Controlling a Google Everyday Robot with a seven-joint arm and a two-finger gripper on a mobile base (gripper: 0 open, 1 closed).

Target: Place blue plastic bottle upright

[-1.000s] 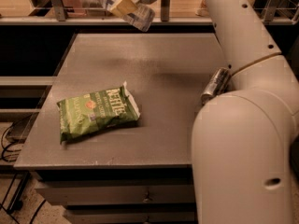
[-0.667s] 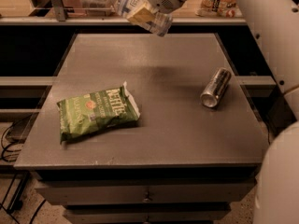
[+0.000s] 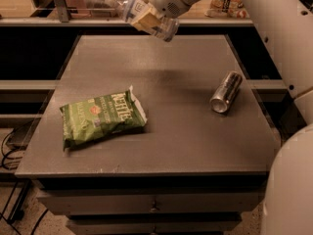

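Pinching the blue plastic bottle [image 3: 128, 6] with the end effector [image 3: 146, 17], tilted, above the far edge of the desk [image 3: 171, 131]. Seeing below a green chip bag [image 3: 100, 119] and a lying silver can [image 3: 226, 92].

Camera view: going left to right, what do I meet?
First the green chip bag → blue plastic bottle, tilted, held in the gripper above the table's far edge → silver can lying on its side.

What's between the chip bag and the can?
Only bare tabletop separates chip bag and can, per the camera view. The pincer holds the blue plastic bottle tilted above the far edge.
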